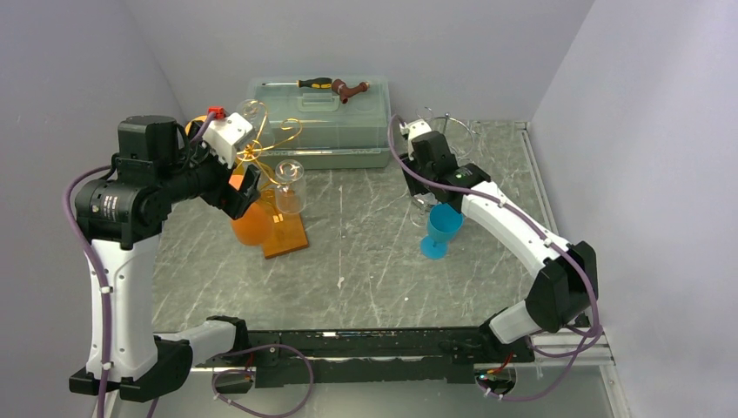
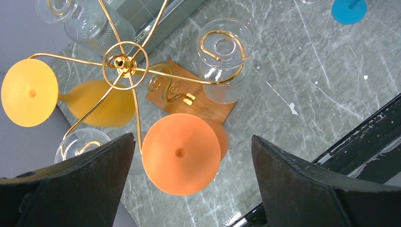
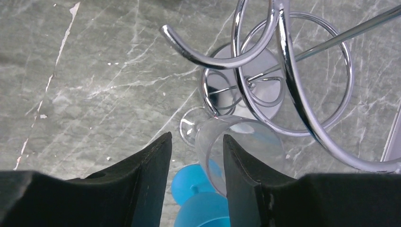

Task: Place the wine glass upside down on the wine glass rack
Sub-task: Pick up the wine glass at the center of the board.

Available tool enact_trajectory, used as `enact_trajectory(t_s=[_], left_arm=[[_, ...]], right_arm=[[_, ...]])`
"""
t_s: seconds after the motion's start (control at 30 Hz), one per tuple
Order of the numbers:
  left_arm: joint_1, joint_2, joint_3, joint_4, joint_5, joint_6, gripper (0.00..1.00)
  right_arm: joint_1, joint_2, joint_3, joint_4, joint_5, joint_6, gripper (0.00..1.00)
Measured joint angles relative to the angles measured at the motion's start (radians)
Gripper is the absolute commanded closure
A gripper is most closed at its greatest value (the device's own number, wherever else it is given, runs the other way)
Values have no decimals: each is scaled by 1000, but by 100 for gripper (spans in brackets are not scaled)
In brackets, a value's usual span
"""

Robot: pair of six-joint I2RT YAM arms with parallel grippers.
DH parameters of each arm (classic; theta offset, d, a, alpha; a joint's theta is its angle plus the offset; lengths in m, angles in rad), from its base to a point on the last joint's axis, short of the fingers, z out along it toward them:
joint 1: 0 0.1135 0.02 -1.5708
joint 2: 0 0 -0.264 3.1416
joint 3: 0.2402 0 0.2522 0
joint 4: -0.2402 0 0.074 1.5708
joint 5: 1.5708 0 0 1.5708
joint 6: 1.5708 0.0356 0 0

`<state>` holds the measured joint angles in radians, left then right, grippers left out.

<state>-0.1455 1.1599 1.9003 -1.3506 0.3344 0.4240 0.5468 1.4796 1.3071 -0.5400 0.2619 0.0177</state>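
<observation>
My right end effector (image 3: pixel 197 139) was half spread around the rim of the clear wine glass (image 3: pixel 241 142), not visibly pinching it. The glass was low beside the blue plastic goblet (image 3: pixel 198 198), at the foot of the chrome wire rack (image 3: pixel 293 94) on the grey marble counter (image 3: pixel 85 71), so I judged the hanging all still to do. My left end effector (image 2: pixel 193 138) was spread wide and empty above the gold wire rack (image 2: pixel 125 61).

Your left: the left rack (image 1: pixel 251 153) stands on a board (image 1: pixel 287 237) on the worktop (image 1: pixel 365 261), with glasses (image 1: pixel 290 187) hanging from its arms.
Behind it: a box (image 1: pixel 322 126) sits at the back, with a screwdriver (image 1: pixel 306 84) on its lid.
Your right: the right rack (image 1: pixel 454 129) stands there, a standing glass (image 1: pixel 440 230) just before it.
</observation>
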Motion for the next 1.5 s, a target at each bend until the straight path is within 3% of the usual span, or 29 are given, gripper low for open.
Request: enact_trajectory(t_s=[0.1, 0.27, 0.3, 0.7, 1.07, 1.2, 1.5], left_arm=[[0, 0, 0, 0, 0, 0, 0], [0, 0, 0, 0, 0, 0, 1], [0, 0, 0, 0, 0, 0, 1], [0, 0, 0, 0, 8, 0, 1], [0, -19, -38, 3, 10, 0, 1], [0, -24, -48, 3, 39, -3, 0], [0, -40, -80, 13, 168, -57, 1]], right_arm=[[0, -3, -20, 27, 10, 0, 66], [-2, -13, -40, 60, 26, -1, 99], [-3, -16, -42, 63, 22, 6, 100], [-21, -25, 17, -58, -149, 43, 100], [-186, -26, 42, -105, -399, 122, 100], [-151, -35, 33, -103, -464, 145, 100], [50, -182, 91, -103, -526, 243, 100]])
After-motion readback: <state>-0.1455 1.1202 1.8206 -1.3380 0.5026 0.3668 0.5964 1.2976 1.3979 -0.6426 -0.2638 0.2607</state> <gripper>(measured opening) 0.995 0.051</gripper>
